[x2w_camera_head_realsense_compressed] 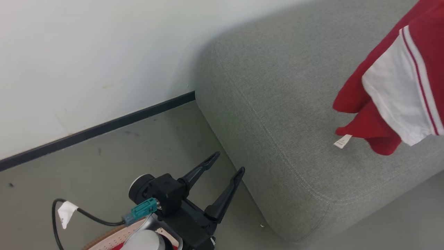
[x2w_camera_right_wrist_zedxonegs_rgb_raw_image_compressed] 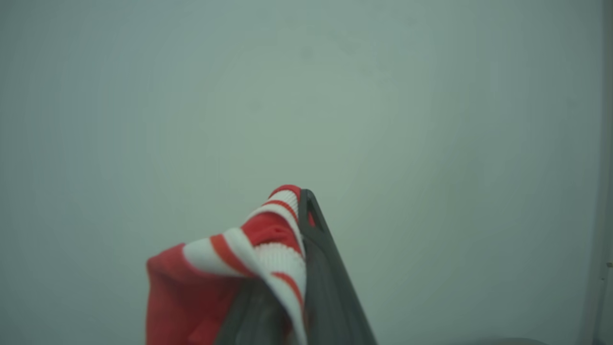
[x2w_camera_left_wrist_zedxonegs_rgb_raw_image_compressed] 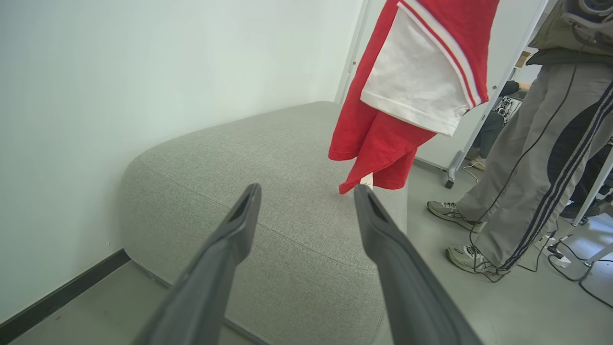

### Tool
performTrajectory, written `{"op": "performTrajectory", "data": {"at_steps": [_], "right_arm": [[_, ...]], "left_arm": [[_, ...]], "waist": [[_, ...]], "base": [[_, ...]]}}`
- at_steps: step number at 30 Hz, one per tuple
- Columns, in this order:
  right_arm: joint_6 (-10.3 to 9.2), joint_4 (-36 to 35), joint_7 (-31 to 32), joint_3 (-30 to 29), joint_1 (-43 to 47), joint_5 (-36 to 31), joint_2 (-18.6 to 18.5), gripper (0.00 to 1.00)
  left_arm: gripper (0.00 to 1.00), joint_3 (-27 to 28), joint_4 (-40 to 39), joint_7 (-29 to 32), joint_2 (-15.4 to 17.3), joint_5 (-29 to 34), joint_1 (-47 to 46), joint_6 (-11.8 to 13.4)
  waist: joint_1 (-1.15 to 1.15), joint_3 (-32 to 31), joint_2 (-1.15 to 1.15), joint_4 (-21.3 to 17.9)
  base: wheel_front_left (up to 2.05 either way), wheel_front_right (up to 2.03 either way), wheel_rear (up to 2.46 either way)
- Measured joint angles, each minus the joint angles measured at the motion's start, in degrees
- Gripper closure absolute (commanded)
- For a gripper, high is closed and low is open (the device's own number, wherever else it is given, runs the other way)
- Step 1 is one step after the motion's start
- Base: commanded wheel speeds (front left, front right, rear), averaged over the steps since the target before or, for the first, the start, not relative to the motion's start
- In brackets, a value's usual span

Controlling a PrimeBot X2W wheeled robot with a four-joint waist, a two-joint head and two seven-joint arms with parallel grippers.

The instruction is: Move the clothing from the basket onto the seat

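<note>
Right pincer (x2w_camera_right_wrist_zedxonegs_rgb_raw_image_compressed: 304, 197) is clamped shut on one red-and-white garment (x2w_camera_head_realsense_compressed: 392, 86) that hangs beneath it over the single grey seat (x2w_camera_head_realsense_compressed: 277, 111), while left pincer (x2w_camera_head_realsense_compressed: 229, 161), spread wide and empty, points toward that seat just ahead.

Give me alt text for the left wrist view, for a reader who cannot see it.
Red clothing with a white striped panel hangs over the grey seat, its lowest corner near the seat's top. The left gripper, fingers spread open, points at the seat from the foreground; a person's legs stand on the floor at right.
</note>
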Motion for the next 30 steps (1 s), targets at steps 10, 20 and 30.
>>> {"op": "performTrajectory", "data": {"at_steps": [10,20,30], "right_arm": [[0.01,8.65,0.0,-1.0,-7.6,3.52,-2.23,1.0],[0.01,16.75,-0.01,-1.79,-17.17,1.66,-3.52,1.0],[-2.8,25.32,-0.03,-0.57,-18.14,-3.78,-3.34,1.0]], "left_arm": [[0.0,-2.21,-3.42,2.47,0.78,2.66,-4.69,-0.01],[0.0,-3.9,-5.12,3.52,1.05,5.05,-10.22,-0.02],[0.0,-4.63,-6.19,3.49,2.49,5.87,-12.56,-0.02]], "waist": [[0.01,7.11,0.0,1.8],[0.01,14.11,0.0,4.11],[0.01,19.31,0.0,6.73]], "base": [[0.0,0.0,0.0],[0.0,0.0,0.0],[0.0,0.0,0.0]]}}
